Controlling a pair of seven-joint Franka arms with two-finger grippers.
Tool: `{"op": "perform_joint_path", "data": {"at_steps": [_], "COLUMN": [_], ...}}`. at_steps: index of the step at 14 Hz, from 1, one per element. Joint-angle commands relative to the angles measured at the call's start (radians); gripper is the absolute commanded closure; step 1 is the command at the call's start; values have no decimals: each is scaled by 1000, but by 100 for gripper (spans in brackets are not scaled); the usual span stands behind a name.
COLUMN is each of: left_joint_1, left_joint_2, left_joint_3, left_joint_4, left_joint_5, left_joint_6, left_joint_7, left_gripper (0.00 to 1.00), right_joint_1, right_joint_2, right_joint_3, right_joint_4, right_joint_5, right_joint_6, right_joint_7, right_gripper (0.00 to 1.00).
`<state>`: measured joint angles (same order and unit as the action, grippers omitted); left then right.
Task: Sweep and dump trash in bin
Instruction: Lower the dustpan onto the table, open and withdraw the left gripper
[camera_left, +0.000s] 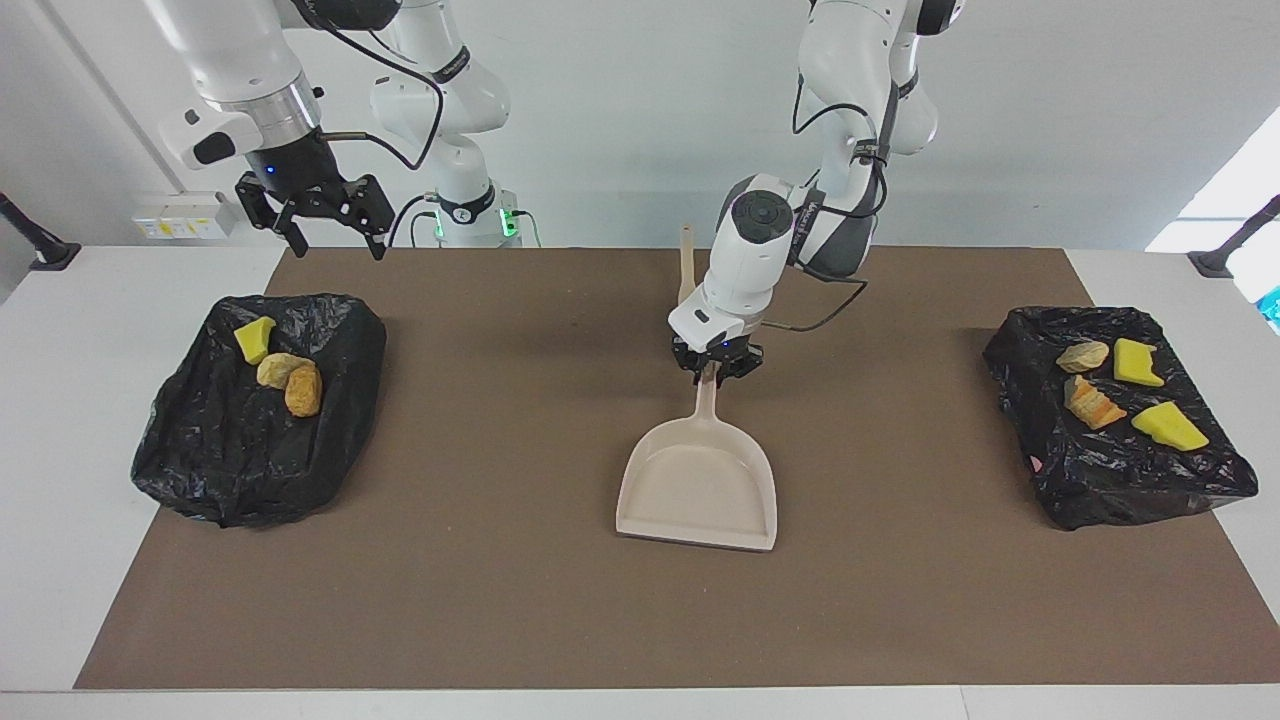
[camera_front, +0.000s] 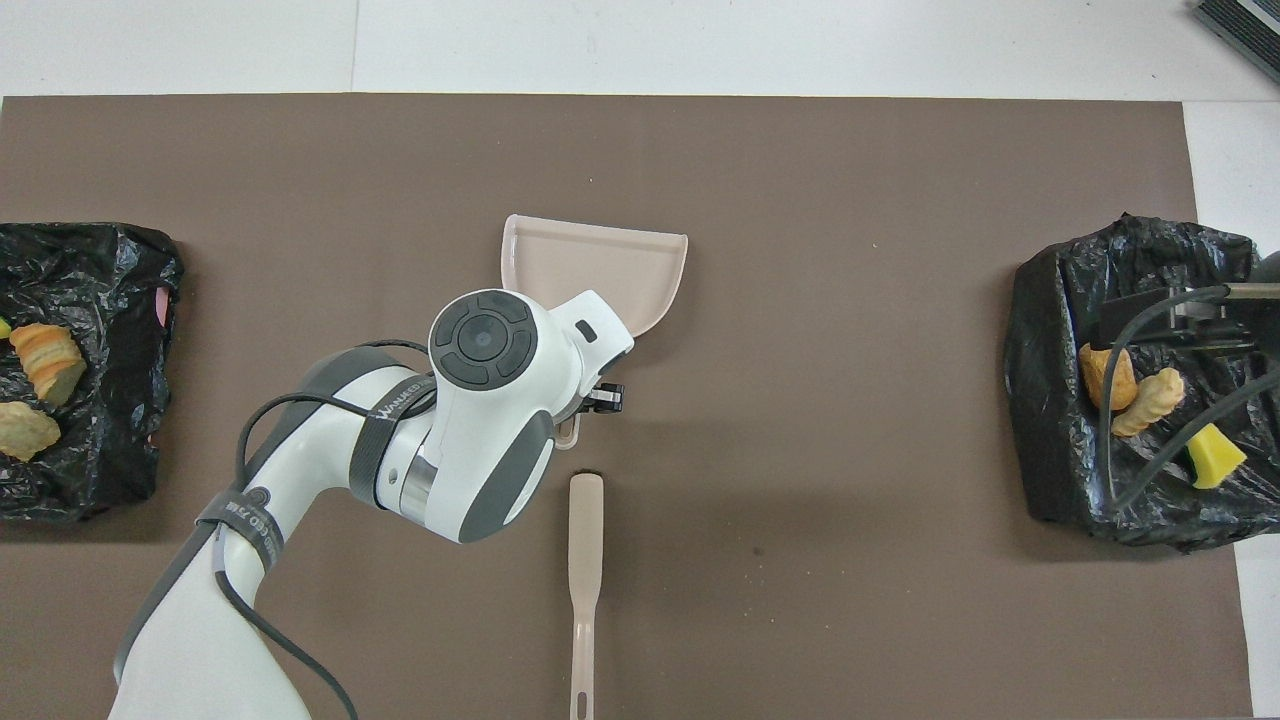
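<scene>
- A beige dustpan (camera_left: 698, 485) is lying flat at the middle of the brown mat (camera_left: 500, 600), its handle pointing toward the robots.
- A beige brush handle (camera_front: 584, 570) is lying on the mat, nearer to the robots than the dustpan.
- The mat is covering most of the white table (camera_left: 60, 420).

Bright, even light; soft shadows.

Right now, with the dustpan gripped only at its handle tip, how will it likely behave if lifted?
The dustpan looks like rigid moulded plastic, so probably stiff and light. The left gripper holds its handle end, so the wide pan may sag or swing. It is empty, so nothing would spill.
</scene>
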<state>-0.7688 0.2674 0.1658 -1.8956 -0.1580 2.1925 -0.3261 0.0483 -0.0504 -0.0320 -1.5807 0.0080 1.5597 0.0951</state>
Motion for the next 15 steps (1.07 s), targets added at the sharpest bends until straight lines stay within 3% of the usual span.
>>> {"op": "perform_joint_path", "data": {"at_steps": [1,2,3,5,6,11,15], "left_joint_1": [-26,-26,-26,-26,-24,5,135], "left_joint_2": [-16,-16,-14,-16,-14,-49,-86], "left_joint_3": [17,15,17,17,17,34,34], "left_joint_4": [-36,-36,-36,-36,-34,-5,18], "left_joint_5": [-15,-17,-17,-17,-17,-12,-2], "left_joint_6": [39,39,39,39,36,-101,-174], "left_joint_7": [-16,-19,-30,-34,-34,-13,57], "left_gripper": [86,77,60,8,0,0,0], "right_joint_1": [-13,-13,-13,-13,-13,-13,-13], "right_joint_2": [-8,-8,-8,-8,-8,-8,-8], "right_joint_3": [9,9,9,9,9,9,9], "right_joint_4": [-15,-15,-15,-15,-15,-15,-15], "right_joint_5": [10,10,10,10,10,10,10], "right_joint_6": [14,14,14,14,14,14,14], "right_joint_7": [9,9,9,9,9,9,9], "right_gripper": [0,0,0,0,0,0,0]}}
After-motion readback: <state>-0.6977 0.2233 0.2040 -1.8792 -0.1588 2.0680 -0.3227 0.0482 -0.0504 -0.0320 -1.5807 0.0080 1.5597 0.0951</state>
